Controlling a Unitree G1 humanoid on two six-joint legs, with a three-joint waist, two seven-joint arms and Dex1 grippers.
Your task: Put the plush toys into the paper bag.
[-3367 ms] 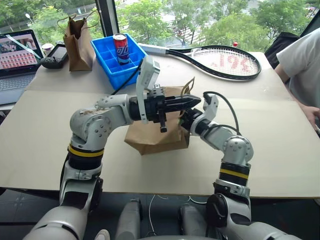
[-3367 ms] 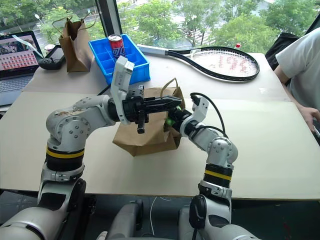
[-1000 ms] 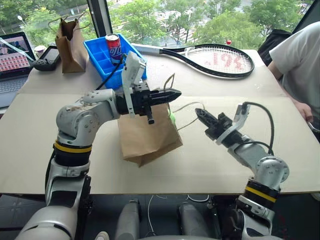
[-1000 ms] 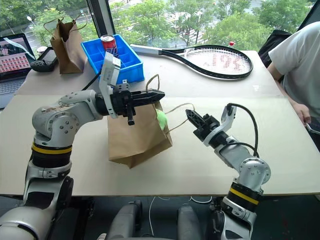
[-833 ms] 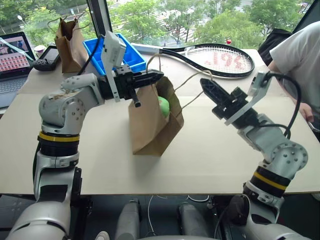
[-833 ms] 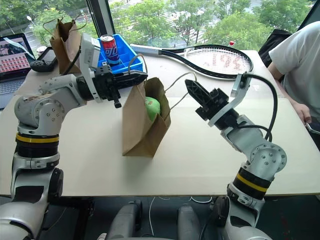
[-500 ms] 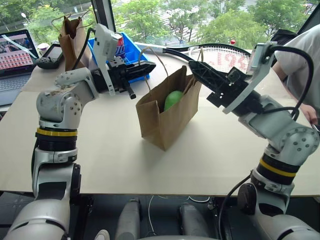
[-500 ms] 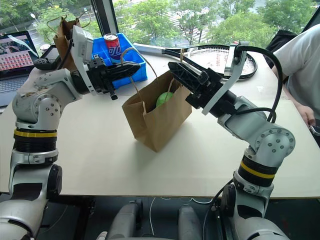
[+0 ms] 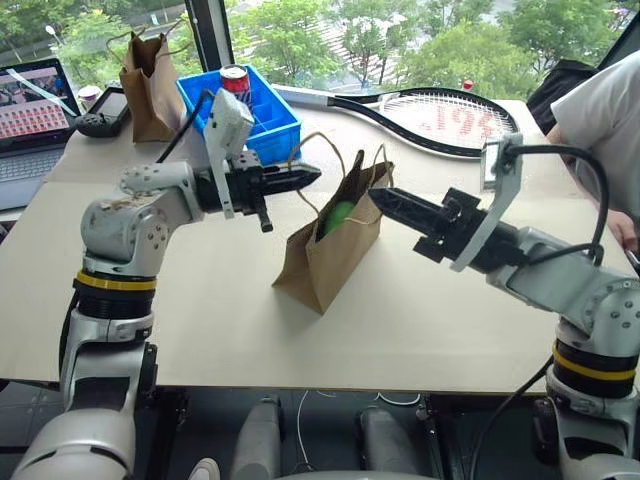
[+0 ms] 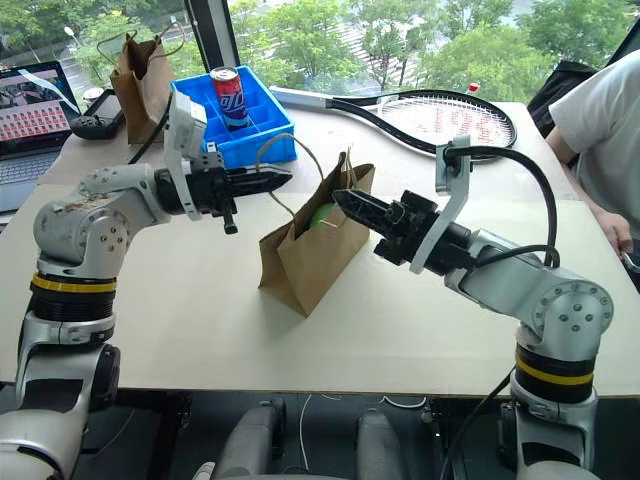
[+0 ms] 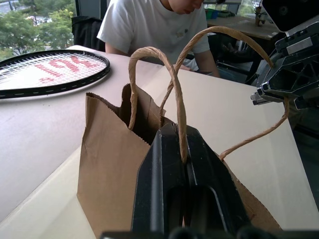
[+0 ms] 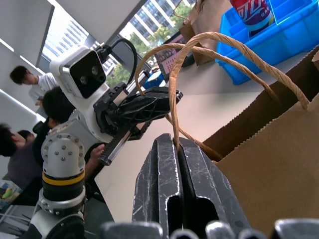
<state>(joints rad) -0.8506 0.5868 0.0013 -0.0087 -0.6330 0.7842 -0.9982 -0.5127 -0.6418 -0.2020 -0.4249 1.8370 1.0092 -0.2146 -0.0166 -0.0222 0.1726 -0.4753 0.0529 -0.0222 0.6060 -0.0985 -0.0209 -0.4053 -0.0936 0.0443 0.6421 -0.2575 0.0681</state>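
Paper bag: the wide light-brown bag (image 9: pixel 330 250) stood upright on the table (image 9: pixel 200 320), its mouth open, between the two arms.
Green toy: the round green plush (image 9: pixel 339 215) sat inside the bag, just visible through the opening.
Red toy: could not be made out in any view.
Left gripper: the left gripper (image 9: pixel 312 176) pointed level toward the bag from the robot's left, its black fingers pinched together on one twine handle (image 11: pixel 175 84); the loop ran from the fingertips down to the bag's rim.
Right gripper: the right gripper (image 10: pixel 340 200) reached in level from the robot's right, its tip at the bag's mouth, fingers pressed together on the other twine handle (image 12: pixel 219 42).
Handles: both loops were pulled away from the bag toward the grippers.
Blue tray: a compartmented tray (image 9: pixel 262 120) lay behind the bag, with a red soda can (image 9: pixel 236 82) standing in a far compartment.
Racket: a tennis racket (image 9: pixel 440 118) lay flat at the far side of the table.
Other bag: a narrower, darker paper bag (image 9: pixel 150 80) stood at the far left corner, near a laptop (image 9: pixel 35 110).
Person: someone in a white shirt (image 9: pixel 605 130) sat at the table's right edge.
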